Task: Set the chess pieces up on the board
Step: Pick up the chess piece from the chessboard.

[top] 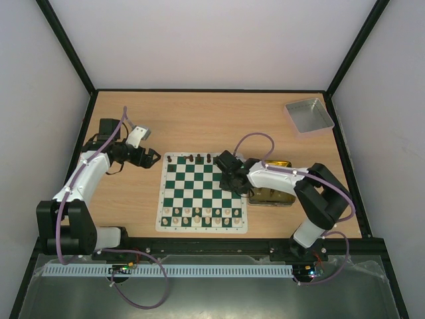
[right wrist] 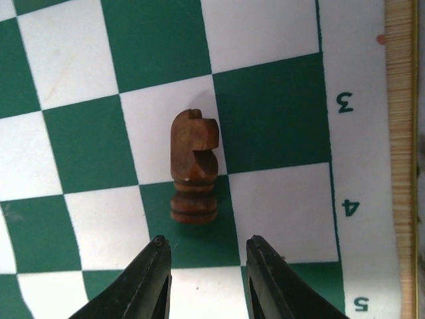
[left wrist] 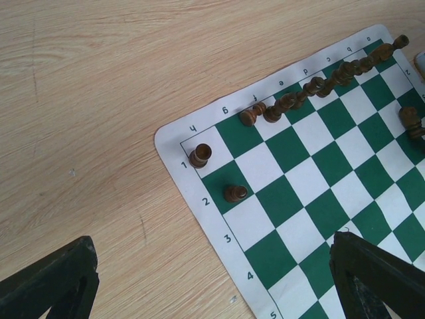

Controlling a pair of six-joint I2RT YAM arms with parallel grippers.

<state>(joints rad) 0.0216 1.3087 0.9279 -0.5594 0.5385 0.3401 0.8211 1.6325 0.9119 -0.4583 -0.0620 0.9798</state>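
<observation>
- Right hand (right wrist: pixel 207 244) hovers open over the board (right wrist: pixel 272 113), fingertips just short of a dark knight (right wrist: pixel 193 166) lying on its side across a green and a white square near the numbered edge.
- Other dark pieces (left wrist: pixel 312 86) line the far row; pale pieces (top: pixel 202 214) fill the near rows.
- Left hand (left wrist: pixel 211 242) hangs open by the board's far-left corner.
- Gold tin (top: pixel 273 193) sits beside the board on the counter (top: pixel 199 119).

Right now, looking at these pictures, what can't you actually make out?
- Top view: the right claw covers the board's right side, hiding the horse piece seen by its own camera.
- Top view: the right arm hides part of the gold tin.
- Top view: pale pieces too small to name.
- Left wrist view: the far dark pieces overlap; kinds unclear.
</observation>
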